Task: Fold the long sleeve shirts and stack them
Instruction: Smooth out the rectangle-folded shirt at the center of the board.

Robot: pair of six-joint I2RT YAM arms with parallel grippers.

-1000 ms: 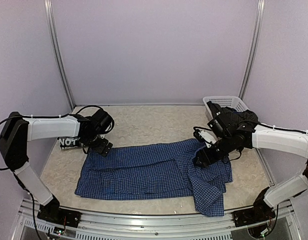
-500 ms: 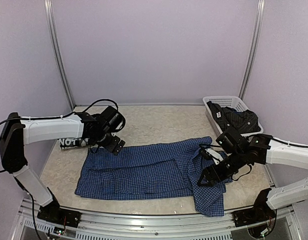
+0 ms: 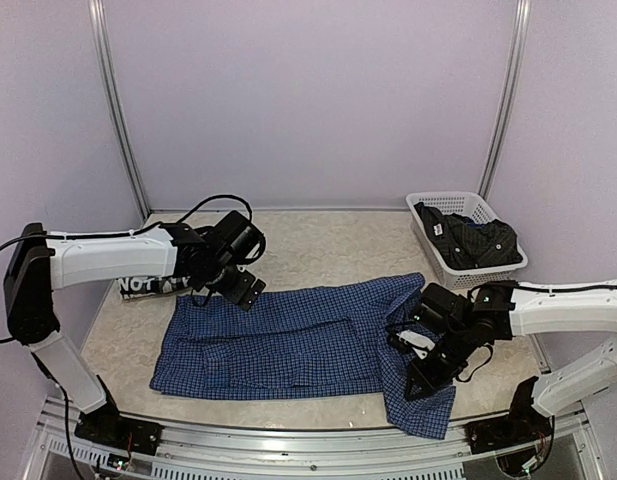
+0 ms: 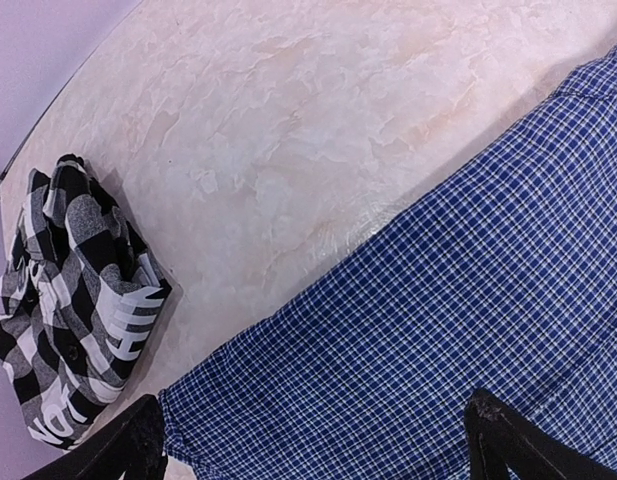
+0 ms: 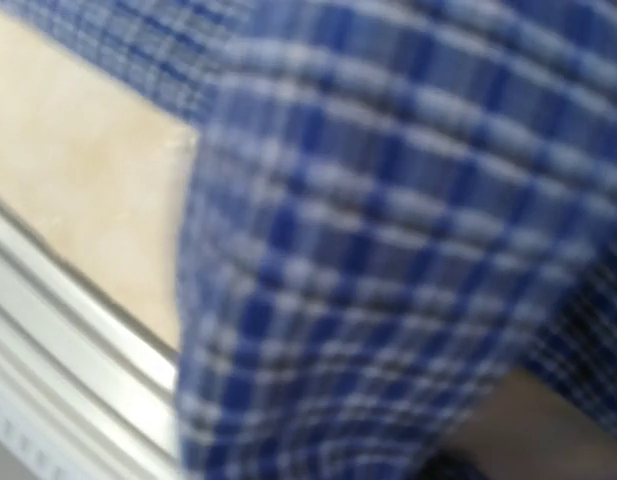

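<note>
At the left of the top view, the black-and-white plaid shirt point(image 3: 136, 285) lies folded up small on the table point(image 3: 318, 250), so that one looks done. In the middle, the blue shirt point(image 3: 288, 340) is spread out wide and mostly flat. Its right end is bunched up and hangs toward the front edge, so I think it needs folding and then stacking with the plaid one. At the far right sits a white basket point(image 3: 458, 197) with dark clothes point(image 3: 473, 240) inside, so there may be more to do. Now the tools. The left gripper point(image 3: 243, 290) hangs over the top edge of the blue shirt with its fingers point(image 4: 498, 435) spread wide apart, and it holds nothing. The right gripper point(image 3: 425, 375) is down on the bunched right end of the blue shirt. Its own camera shows only blurry blue cloth up close, so I cannot tell if it has pinched the cloth.
</note>
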